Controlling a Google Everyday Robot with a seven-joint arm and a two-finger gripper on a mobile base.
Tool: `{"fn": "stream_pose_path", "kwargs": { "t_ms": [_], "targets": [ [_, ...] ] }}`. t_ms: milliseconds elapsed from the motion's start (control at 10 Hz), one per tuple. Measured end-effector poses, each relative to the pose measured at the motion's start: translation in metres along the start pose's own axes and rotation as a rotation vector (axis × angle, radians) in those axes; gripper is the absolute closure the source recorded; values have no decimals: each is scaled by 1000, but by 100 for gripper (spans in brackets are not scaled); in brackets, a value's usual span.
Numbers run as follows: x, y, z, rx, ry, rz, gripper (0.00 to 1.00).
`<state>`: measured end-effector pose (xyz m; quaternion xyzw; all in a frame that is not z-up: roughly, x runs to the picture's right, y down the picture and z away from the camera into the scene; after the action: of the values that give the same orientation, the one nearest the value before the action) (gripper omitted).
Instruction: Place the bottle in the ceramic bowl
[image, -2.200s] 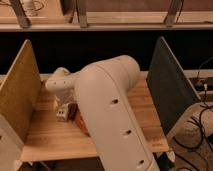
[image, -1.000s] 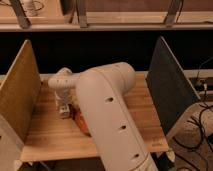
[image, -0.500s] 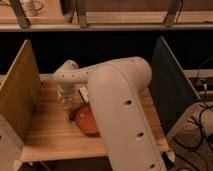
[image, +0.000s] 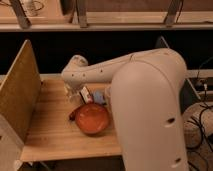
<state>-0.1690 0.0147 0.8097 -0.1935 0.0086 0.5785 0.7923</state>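
One arm, one gripper (image: 75, 94) raised well above wooden table (image: 50, 135), just behind bowl's left rim; pincer together, grasp on anything unclear. One ceramic bowl (image: 92, 119) mid-table. One red-and-white packet (image: 86, 93) behind bowl. Bottle not distinguishable.

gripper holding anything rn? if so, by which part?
Cannot be told. The gripper is shut, raised well above the table just behind the ceramic bowl, with something pale, perhaps the bottle, at its tip; the grip point is hidden.
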Motion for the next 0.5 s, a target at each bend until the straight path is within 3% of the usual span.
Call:
{"fn": "stream_pose_path", "kwargs": {
  "t_ms": [200,500],
  "targets": [
    [32,-15,-22,54,24,-32,100],
    [68,-49,-48,145,65,-17,100]
  ]
}}
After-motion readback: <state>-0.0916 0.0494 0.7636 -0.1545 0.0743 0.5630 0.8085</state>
